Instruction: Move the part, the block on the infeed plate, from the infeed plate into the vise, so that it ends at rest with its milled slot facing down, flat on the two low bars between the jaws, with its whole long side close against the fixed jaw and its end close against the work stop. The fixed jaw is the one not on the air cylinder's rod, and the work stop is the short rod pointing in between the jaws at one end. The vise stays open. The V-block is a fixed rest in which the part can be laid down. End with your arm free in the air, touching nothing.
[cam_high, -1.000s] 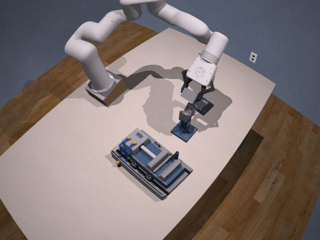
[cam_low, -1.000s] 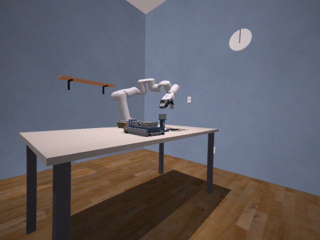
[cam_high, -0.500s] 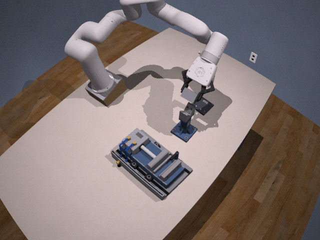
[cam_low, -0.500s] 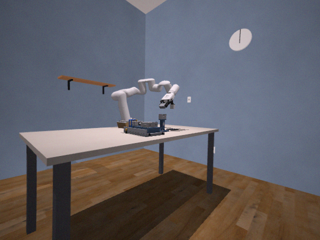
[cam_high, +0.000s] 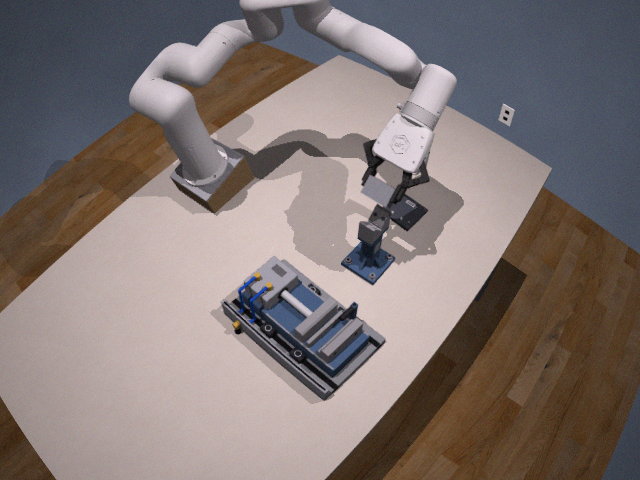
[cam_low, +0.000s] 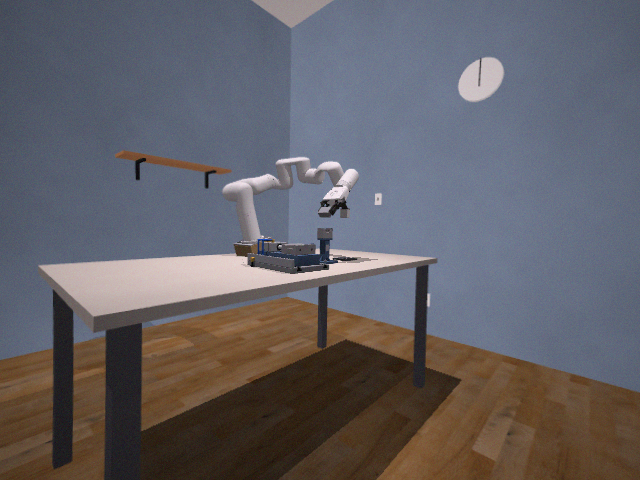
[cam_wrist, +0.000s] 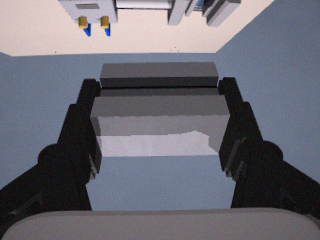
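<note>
My gripper (cam_high: 385, 187) is shut on the part (cam_high: 377, 191), a grey block, and holds it in the air above the table, tilted. In the wrist view the part (cam_wrist: 160, 120) spans the gap between the black fingers, with a dark slot line along its far upper face. The gripper also shows in the exterior view (cam_low: 334, 209), well above the V-block (cam_low: 324, 235). The dark infeed plate (cam_high: 408, 211) lies just below and beyond the gripper. The V-block (cam_high: 373, 231) stands on a blue base close in front.
The arm's base (cam_high: 211, 180) sits at the back left of the table. The vise's air cylinder (cam_high: 297, 302) with blue hoses and yellow fittings (cam_high: 258, 284) is on its left end. The table edge (cam_high: 465, 310) runs to the right.
</note>
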